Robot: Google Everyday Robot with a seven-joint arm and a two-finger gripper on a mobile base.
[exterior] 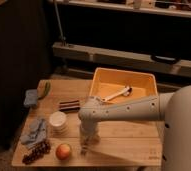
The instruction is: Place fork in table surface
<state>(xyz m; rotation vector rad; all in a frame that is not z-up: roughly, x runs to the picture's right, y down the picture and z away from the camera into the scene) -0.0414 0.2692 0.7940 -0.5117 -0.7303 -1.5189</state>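
Dim shelving and a dark wall fill the upper part of the frame, and below them a slatted light-brown wooden surface (131, 142) takes up the lower half.

At lower centre the end effector (87, 141) points straight down, low over the front of the surface. Whether it is wide or narrow I cannot tell. A slim pale sliver at its tip, reaching the wood, is one of its fingers. The finger is at the end effector, just right of the apple.

The white arm (126, 107) runs from the end effector up to a rounded joint and then right across the frame to the robot's bulky white body (185, 131) at the lower right edge.

Just left of the end effector sits a red-orange apple (63, 151). Left of that, near the lower-left corner of the surface, is a dark bunch of grapes (36, 151).

Above the apple stands a small white cup (58, 121), with a crumpled blue cloth (35, 131) to its left. A dark striped flat item (69, 105) lies above the cup.

Farther toward the upper left of the surface are a blue sponge (31, 97) and a green object (47, 89).

A yellow-orange bin (140, 86) stands on the back right of the surface, above the arm, and a pale cream utensil (117, 94) lies inside it.
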